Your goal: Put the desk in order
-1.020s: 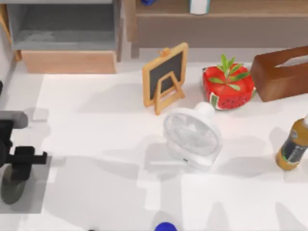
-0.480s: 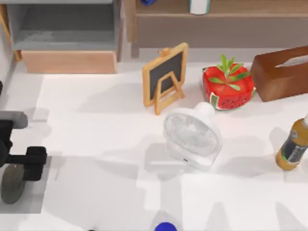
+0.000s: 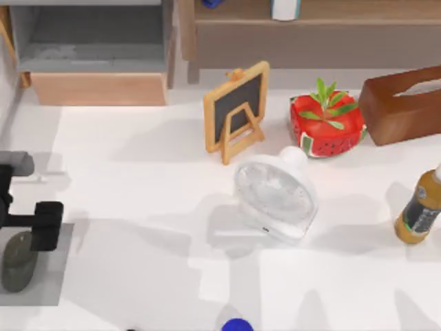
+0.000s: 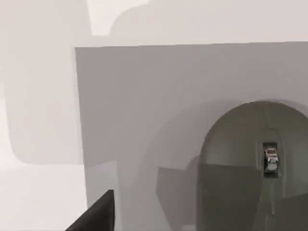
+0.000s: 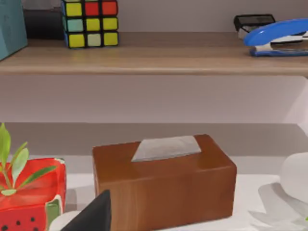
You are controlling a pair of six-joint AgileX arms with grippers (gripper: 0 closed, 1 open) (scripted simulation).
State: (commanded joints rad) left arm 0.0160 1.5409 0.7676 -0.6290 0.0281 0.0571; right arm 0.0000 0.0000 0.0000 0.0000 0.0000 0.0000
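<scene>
White and smooth, the tabletop [image 3: 158, 179] takes up most of the top view, with a brown wooden shelf unit [image 3: 310, 34] running along its far edge. At the tabletop's left edge lies a grey square mouse pad [image 3: 58, 272], and a dark grey mouse [image 3: 17, 258] rests on it. The left end effector [image 3: 31, 224] hangs just above the far end of the mouse, black and pointing toward the right; whether its fingers are open or closed cannot be told, and nothing is seen in its hold. In the left wrist view the mouse [image 4: 255, 168] sits on the pad [image 4: 144, 96], scroll wheel showing, with one dark fingertip [image 4: 98, 216] at the picture's edge.

Near the centre a small chalkboard easel [image 3: 236, 110] with a wooden frame stands upright. Just beside it, nearer the camera, lies a white desk fan [image 3: 275, 196]. To the right of the easel is a red watermelon-patterned planter [image 3: 325, 127] with green leaves, and next to that a brown tissue box [image 3: 403, 103]. A bottle [image 3: 420, 207] with a dark label stands at the right edge.

The right wrist view faces the tissue box [image 5: 163, 180] and the planter [image 5: 29, 192], with a colour cube [image 5: 90, 23] and a blue stapler [image 5: 279, 41] on the shelf [image 5: 154, 60] behind. The state of the right end effector cannot be told.
</scene>
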